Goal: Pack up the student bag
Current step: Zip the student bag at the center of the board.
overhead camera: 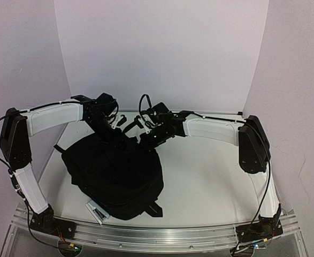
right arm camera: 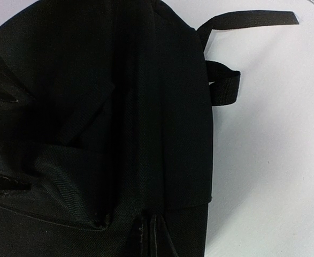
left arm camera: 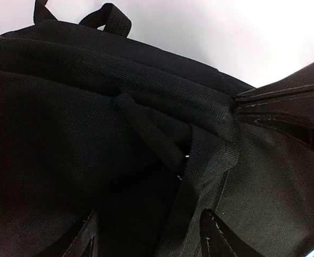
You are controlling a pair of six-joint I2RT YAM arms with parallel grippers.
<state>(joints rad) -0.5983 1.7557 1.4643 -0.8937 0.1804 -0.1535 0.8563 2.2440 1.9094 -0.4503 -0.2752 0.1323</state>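
The student bag (overhead camera: 116,171) is a large black fabric backpack lying left of the table's middle. It fills the left wrist view (left arm camera: 92,134) and the right wrist view (right arm camera: 92,107). My left gripper (overhead camera: 112,131) is over the bag's far edge. It is open, its fingertips (left arm camera: 215,235) spread over a fold of fabric and a strap (left arm camera: 151,134). My right gripper (overhead camera: 152,137) is at the bag's far right edge. Its fingers (right arm camera: 155,235) are closed together on puckered bag fabric. The bag's inside is hidden.
A pale flat item (overhead camera: 98,211) sticks out from under the bag's near edge. Loose webbing straps (right arm camera: 223,85) lie on the white table (right arm camera: 274,160) beside the bag. White walls stand close on three sides. A metal rail (overhead camera: 162,235) runs along the near edge.
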